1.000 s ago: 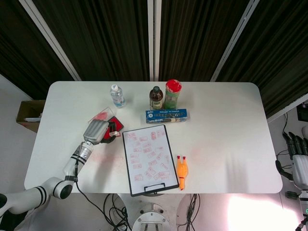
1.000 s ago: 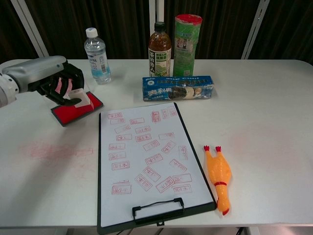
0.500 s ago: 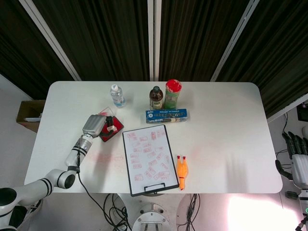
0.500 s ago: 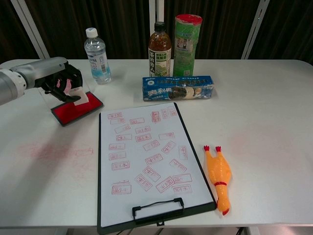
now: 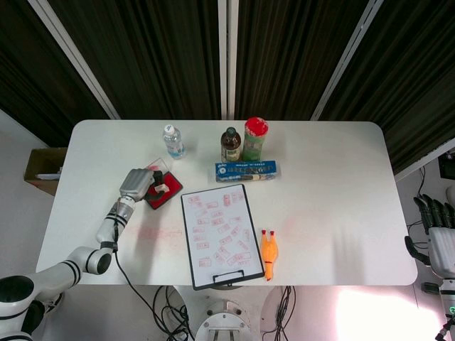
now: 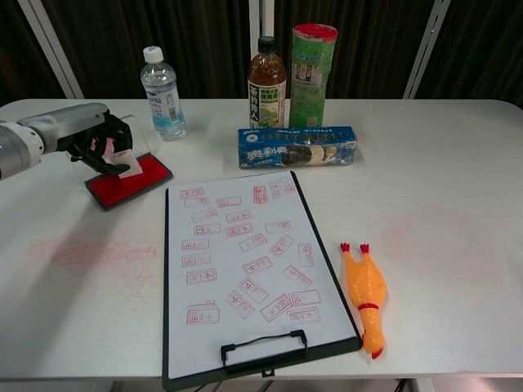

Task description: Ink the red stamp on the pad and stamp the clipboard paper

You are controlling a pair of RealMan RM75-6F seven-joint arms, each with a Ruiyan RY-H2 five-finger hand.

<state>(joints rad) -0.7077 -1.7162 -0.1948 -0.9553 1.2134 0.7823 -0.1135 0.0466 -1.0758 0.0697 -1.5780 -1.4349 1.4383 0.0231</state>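
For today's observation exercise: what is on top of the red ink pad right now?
The stamp sits on the ink pad, held by the left hand, whose fingers wrap its upper part. The stamp's inked face is hidden, pressed downward; the pad's clear lid stands open behind.

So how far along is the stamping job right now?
The left robot hand holds the stamp over the red pad, so inking is in hand. The paper carries many red marks already. Left: carry the stamp to the clipboard and press. The right robot hand idles off the table.
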